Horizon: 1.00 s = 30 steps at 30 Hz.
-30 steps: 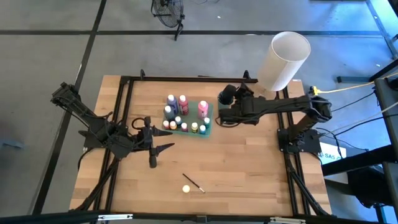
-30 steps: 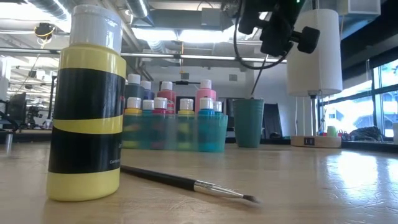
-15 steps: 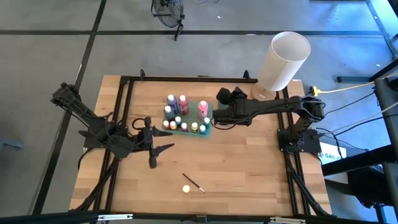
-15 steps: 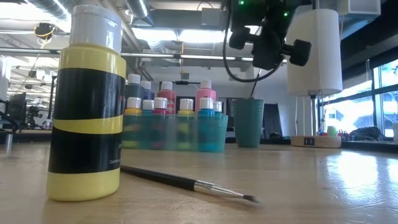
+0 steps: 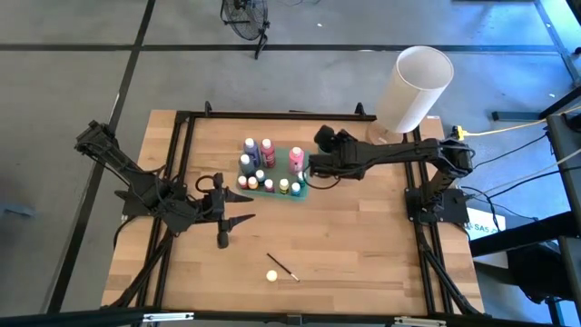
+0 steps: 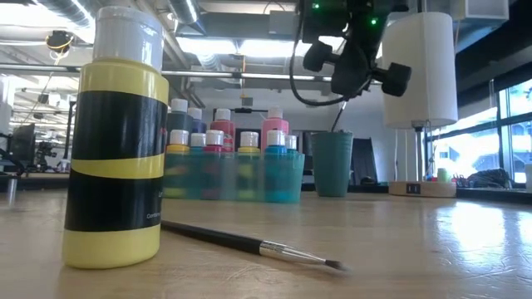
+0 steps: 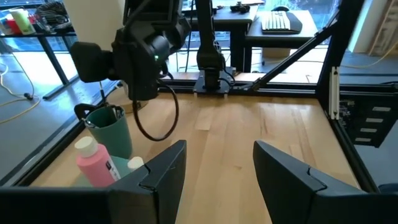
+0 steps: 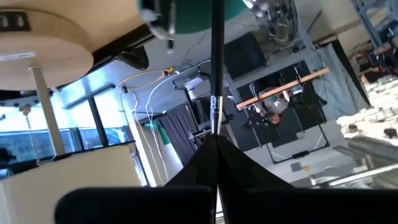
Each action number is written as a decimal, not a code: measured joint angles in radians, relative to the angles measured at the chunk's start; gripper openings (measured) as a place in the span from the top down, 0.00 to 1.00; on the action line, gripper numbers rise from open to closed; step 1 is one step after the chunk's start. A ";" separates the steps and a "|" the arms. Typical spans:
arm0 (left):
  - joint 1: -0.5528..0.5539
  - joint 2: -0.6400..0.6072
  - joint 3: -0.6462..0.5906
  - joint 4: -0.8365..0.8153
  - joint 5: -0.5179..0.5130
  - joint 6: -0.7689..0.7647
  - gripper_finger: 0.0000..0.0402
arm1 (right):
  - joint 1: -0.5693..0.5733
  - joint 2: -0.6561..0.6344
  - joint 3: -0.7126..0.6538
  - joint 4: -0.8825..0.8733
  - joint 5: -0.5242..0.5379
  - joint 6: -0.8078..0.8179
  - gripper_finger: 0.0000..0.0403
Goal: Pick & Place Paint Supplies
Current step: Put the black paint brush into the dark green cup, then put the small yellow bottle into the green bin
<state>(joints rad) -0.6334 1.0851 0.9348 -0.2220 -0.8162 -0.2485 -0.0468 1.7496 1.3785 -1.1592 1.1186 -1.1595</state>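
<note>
Thin and dark, a brush (image 8: 215, 81) was pinched in the shut right hand (image 8: 214, 146) above the teal cup (image 6: 332, 164); the left hand (image 7: 214, 171) was held parted, empty, over the wooden table (image 5: 363, 236).

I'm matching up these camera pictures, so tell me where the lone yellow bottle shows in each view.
High view: the yellow bottle is a small dot low in the picture, near the middle.
Low view: it stands close up at the left, filling most of the height.
Left wrist view: not in it.
Right wrist view: not in it.
Shared landmark: the brush lying on the table beside it, also in the low view.
</note>
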 joint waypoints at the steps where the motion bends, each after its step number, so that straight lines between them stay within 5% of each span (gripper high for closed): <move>1: 0.000 0.000 0.000 0.000 0.000 0.000 0.55 | -0.004 0.000 0.000 0.010 0.002 0.006 1.00; 14: 0.000 0.012 0.000 -0.012 0.005 -0.001 0.55 | 0.004 0.000 0.000 0.020 -0.105 0.095 0.85; 22: 0.000 0.011 0.000 -0.022 0.007 -0.017 0.55 | 0.007 0.000 0.000 0.019 0.006 0.173 0.73; 30: 0.000 0.011 0.000 -0.049 0.007 -0.046 0.55 | 0.060 -0.003 0.000 -0.006 0.112 0.316 0.71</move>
<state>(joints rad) -0.6334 1.0962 0.9352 -0.2710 -0.8093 -0.2941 0.0135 1.7470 1.3785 -1.1652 1.2303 -0.8436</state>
